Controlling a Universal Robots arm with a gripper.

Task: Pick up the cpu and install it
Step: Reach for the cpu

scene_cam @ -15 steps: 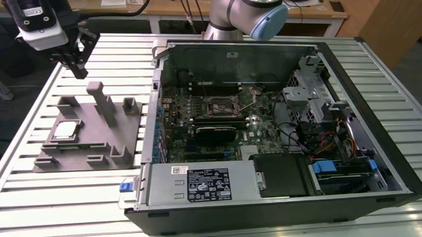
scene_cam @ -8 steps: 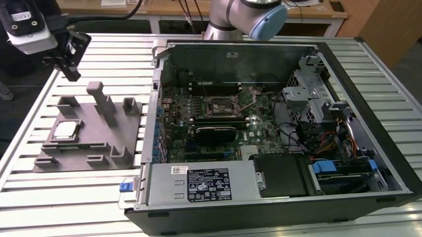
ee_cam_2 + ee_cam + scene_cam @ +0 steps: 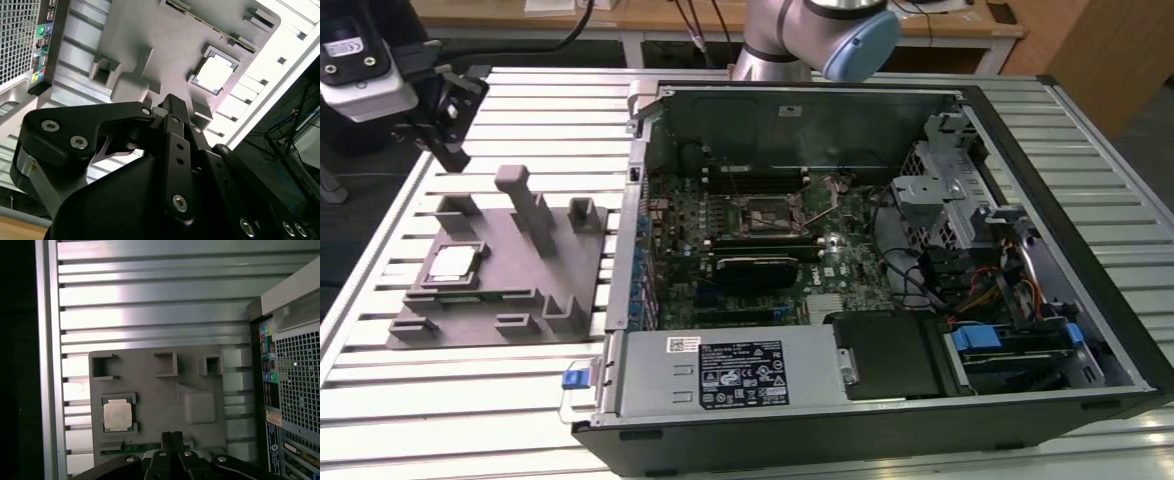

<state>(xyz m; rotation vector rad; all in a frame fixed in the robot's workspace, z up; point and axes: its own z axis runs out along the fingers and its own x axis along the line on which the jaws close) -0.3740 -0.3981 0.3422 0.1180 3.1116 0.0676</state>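
Slatted metal counter (image 3: 454,400), open computer case (image 3: 801,120) at exterior view's right. Cpu (image 3: 451,264) flat in pocket of grey fixture (image 3: 500,272), on side away from case. Gripper (image 3: 450,140) closed, empty, hovers high above fixture. Cpu lies below, nearer exterior camera.

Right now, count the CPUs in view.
1. The cpu lies in a pocket of the grey fixture, at the exterior view's left of the case. More may be hidden inside it.

arm (image 3: 767,50): silver-grey tube | joint cap (image 3: 861,45): pale blue | jaws: black links, silver screws
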